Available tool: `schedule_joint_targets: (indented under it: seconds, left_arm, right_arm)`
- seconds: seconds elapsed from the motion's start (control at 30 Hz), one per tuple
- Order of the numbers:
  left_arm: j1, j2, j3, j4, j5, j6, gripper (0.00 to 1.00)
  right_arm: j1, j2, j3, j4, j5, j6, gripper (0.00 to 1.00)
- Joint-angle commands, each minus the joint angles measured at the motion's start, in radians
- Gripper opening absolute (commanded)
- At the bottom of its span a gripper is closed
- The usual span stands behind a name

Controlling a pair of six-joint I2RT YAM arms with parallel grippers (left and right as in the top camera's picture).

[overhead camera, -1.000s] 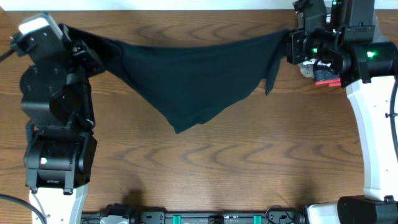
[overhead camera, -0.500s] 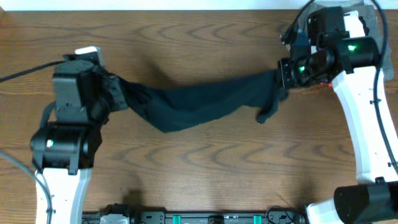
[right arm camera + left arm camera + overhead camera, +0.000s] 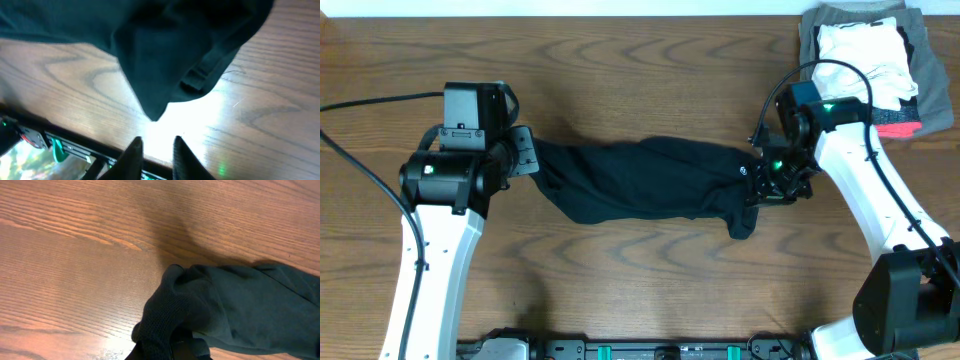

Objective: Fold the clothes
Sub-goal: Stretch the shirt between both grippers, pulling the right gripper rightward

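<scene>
Both arms have swung in from the far edge of the table point(image 3: 650, 290) over the last second, and the black T-shirt point(image 3: 640, 180), which hung stretched wide between them, now lies as a crumpled band on the wood. It runs from the left pincer point(image 3: 527, 158) straight across to the right pincer point(image 3: 760, 185), sagging a little between the two. The left pincer is clamped tight on its end of the cloth; from its own camera the fabric bunches right at the fingers and spills away ahead of them. The right pincer has just let go: its two fingers stand slightly parted with nothing between them, and a loose flap of the shirt with a folded hem lies just beyond their tips, touching the table. A pile of folded garments point(image 3: 865, 50) sits well behind the right pincer, apart from the work. This looks like the laying-down step, with no fold yet made and the shirt far from flat. Next, the right pincer would likely need a fresh hold on a clear edge or corner near its tips, so both arms can draw the cloth out smooth.
</scene>
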Motion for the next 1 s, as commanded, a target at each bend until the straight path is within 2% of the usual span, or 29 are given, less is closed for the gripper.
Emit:
schedule_joint_targets:
  seconds: [0.0,0.17,0.3,0.67,0.77,0.97]
  left_arm:
    - [0.005,0.019,0.021,0.010,-0.002,-0.008,0.06]
    - [0.005,0.040,0.021,0.027,-0.005,-0.005,0.06]
    - [0.005,0.058,0.020,0.045,-0.005,-0.005,0.06]
    - [0.005,0.074,0.019,0.063,-0.005,-0.006,0.06]
    - [0.005,0.074,0.019,0.064,-0.005,-0.005,0.06]
    - [0.005,0.074,0.019,0.064,-0.005,-0.005,0.06]
  right_arm:
    - [0.017,-0.008,-0.001,0.009,0.025,0.001,0.25]
    - [0.004,-0.008,-0.002,0.106,0.207,0.138,0.38]
    - [-0.014,-0.006,-0.017,0.222,0.247,0.183,0.41]
    - [-0.084,-0.005,-0.249,0.507,0.199,0.240,0.26]
    - [-0.086,-0.005,-0.288,0.585,0.160,0.222,0.25]
    - [-0.079,-0.005,-0.341,0.706,0.146,0.218,0.30]
